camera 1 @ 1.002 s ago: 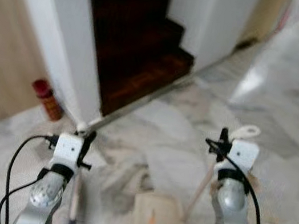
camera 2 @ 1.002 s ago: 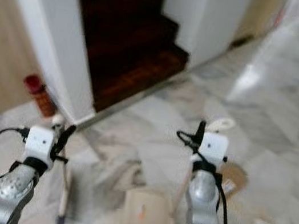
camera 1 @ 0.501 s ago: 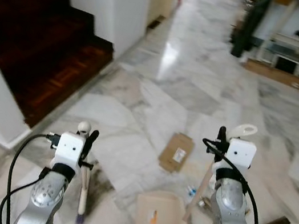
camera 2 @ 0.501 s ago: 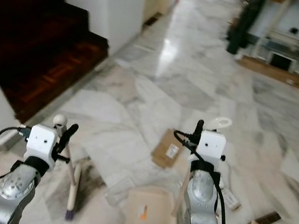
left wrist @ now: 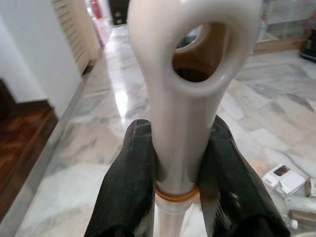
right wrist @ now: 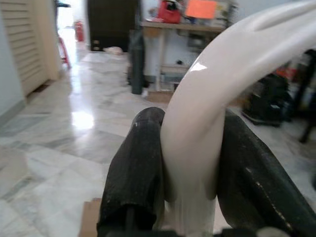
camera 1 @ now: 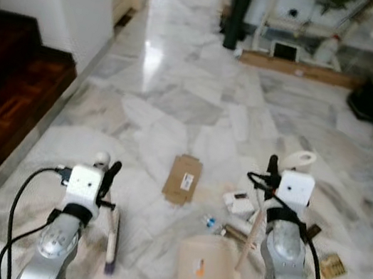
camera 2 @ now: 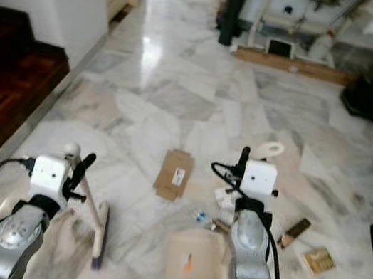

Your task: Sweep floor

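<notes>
From the head views, we carry the cream long-handled broom (camera 1: 111, 231) and cream plastic dustpan (camera 1: 206, 272) toward litter beside the flat brown cardboard box (camera 1: 182, 178) on the marble floor (camera 1: 178, 102); in the wrist views, our left end effector (left wrist: 177, 163) clamps the broom handle, our right end effector (right wrist: 190, 163) the dustpan handle; next we judge the brush must drop behind the scraps.

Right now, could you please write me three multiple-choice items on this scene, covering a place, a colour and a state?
1. Where does the flattened cardboard box lie?
A. on the stairs
B. on the marble floor, ahead of both arms
C. inside the dustpan

2. What colour is the dustpan?
A. cream
B. blue
C. black

3. What is the left gripper doing?
A. hanging open
B. pinching a cloth
C. clamped on the broom handle

Answers: 1 B, it lies flat on the tiles; 2 A, its tray is pale cream; 3 C, both fingers press the handle.
</notes>
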You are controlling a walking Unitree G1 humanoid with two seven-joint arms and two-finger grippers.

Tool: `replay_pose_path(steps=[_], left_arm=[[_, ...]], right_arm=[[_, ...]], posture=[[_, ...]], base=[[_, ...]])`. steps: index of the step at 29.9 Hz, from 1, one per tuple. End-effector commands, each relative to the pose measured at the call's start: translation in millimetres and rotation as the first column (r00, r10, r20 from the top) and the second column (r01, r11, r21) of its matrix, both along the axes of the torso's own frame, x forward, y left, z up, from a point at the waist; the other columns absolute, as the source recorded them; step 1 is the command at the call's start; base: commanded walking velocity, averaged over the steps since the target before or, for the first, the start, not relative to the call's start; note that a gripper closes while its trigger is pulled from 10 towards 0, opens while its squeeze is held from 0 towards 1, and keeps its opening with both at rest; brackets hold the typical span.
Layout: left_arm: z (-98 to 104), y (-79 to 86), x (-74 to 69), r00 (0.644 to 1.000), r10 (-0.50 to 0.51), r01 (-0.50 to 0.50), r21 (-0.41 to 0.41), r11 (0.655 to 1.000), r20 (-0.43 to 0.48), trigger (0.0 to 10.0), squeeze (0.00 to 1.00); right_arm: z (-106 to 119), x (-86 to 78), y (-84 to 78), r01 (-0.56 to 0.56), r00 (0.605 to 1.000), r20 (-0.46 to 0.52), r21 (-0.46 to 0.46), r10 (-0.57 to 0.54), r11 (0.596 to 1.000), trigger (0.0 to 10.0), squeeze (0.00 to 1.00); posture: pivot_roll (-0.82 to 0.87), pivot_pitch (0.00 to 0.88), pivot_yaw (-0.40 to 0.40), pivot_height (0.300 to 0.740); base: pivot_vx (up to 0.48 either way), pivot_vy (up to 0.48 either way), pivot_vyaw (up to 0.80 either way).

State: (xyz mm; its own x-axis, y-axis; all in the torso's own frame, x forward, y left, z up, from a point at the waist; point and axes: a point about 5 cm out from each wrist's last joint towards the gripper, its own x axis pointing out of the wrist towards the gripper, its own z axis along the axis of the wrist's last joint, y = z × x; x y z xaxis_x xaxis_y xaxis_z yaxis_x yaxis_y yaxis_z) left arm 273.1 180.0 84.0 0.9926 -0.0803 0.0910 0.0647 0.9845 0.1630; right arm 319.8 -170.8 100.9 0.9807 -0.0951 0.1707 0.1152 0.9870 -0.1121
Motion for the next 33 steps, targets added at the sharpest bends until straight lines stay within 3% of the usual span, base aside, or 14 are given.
replay_pose_path(steps=[1,14,33], left_arm=[[3.2,-3.5,0.4,1.0,-0.011,0.011,0.0,1.0,0.023,10.0,0.0],[3.4,-1.6,1.0,1.0,-0.009,0.009,0.003,1.0,0.025,10.0,0.0],[3.4,-2.9,0.0,1.0,-0.006,0.006,-0.001,1.0,0.026,10.0,0.0]], right_arm=[[5.2,-0.4,-5.0,0.015,1.0,0.027,0.008,-0.015,1.0,10.0,0.0],[4.9,-0.5,-2.6,0.01,0.999,0.03,0.017,-0.011,1.0,10.0,0.0],[2.0,-1.9,1.3,0.003,1.0,0.028,0.013,-0.003,1.0,10.0,0.0]], posture=[[0.07,0.067,0.021,0.74],[0.07,0.054,0.023,0.74],[0.08,0.039,0.023,0.74]], base=[[0.0,0.0,-0.8],[0.0,0.0,-0.77],[0.0,0.0,0.0]])
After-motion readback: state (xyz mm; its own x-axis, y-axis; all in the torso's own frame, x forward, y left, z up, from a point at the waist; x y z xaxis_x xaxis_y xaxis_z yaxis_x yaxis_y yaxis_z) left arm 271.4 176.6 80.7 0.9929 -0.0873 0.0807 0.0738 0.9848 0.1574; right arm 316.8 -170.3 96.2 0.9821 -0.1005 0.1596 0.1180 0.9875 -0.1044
